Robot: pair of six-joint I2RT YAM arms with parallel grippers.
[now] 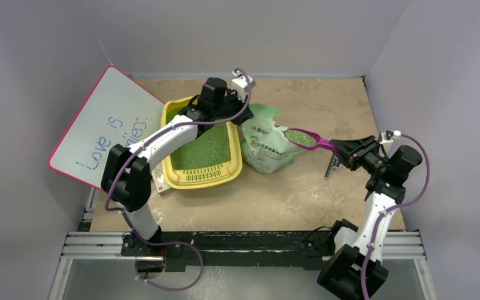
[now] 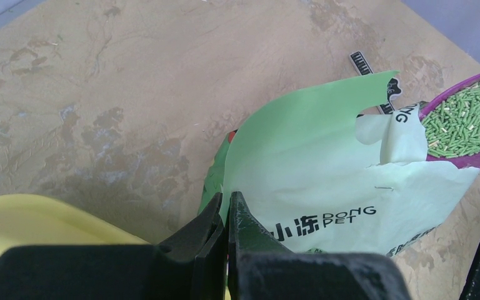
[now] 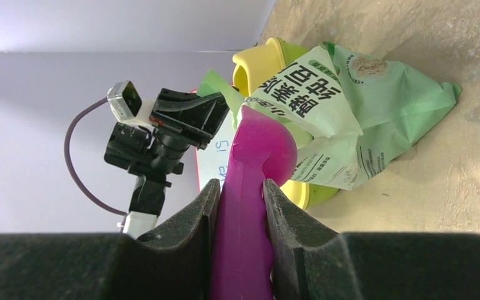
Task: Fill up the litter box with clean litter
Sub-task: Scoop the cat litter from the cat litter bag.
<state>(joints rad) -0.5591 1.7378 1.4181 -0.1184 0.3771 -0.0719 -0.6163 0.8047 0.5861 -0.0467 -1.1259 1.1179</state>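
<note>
Litter (image 2: 465, 115), green and in small pellets, fills the bowl of a purple scoop (image 1: 306, 139). The scoop's handle is clamped between the jaws of the right gripper (image 3: 240, 187), which are held partly apart by its width. The bowl is held roughly level at the torn mouth of a pale green bag (image 1: 265, 150), on the bag's right side.

The jaws of the left gripper (image 2: 227, 209) are pressed together on the bag's upper edge, at its far left corner, and the bag is held upright by that pinch. Black printed characters are seen on the bag's front.

Just beside the bag, on its left, a yellow litter box (image 1: 203, 181) lies flat on the table (image 1: 300, 194). Its floor is covered by a layer of the same green pellets, and its slotted strip is turned toward the arms. The left arm is stretched over the box.

A white board (image 1: 100, 125) with a pink edge and blue handwriting is propped tilted at the left of the box. A small black strip (image 1: 332, 167) lies on the table below the right gripper.
</note>
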